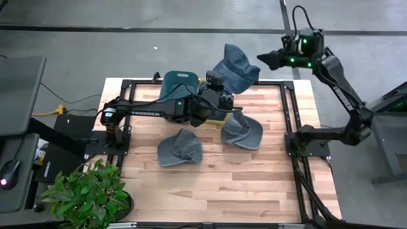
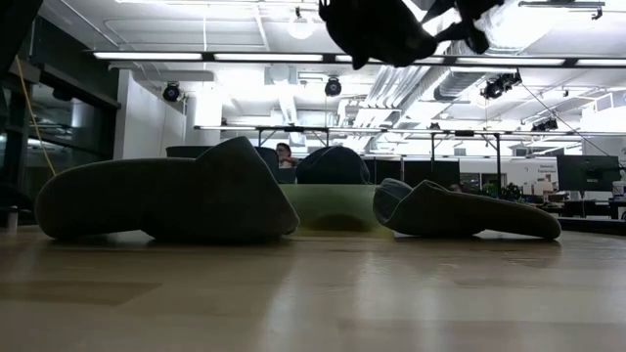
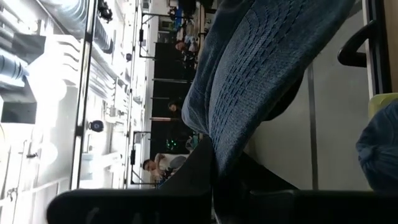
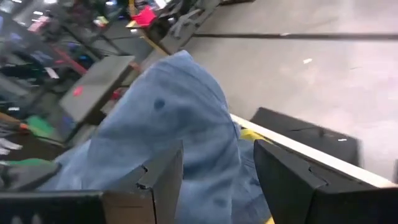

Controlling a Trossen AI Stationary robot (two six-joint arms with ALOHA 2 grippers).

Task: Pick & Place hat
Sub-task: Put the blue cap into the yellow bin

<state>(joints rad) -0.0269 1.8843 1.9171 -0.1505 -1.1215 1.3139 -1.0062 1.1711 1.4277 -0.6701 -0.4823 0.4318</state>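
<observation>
Left gripper [image 1: 219,89] is clamped on the lifted hat [image 1: 236,65], hanging above the table's [image 1: 267,191] far edge. Right gripper [image 1: 266,60] waits with fingers apart at three o'clock of the hat, facing it.

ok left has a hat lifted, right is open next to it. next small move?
Probably ease the right end effector forward onto the raised hat and close. The left end effector is shut on that hat, holding it above the table's far edge, and the right fingers stand open with denim just ahead of them.
</observation>
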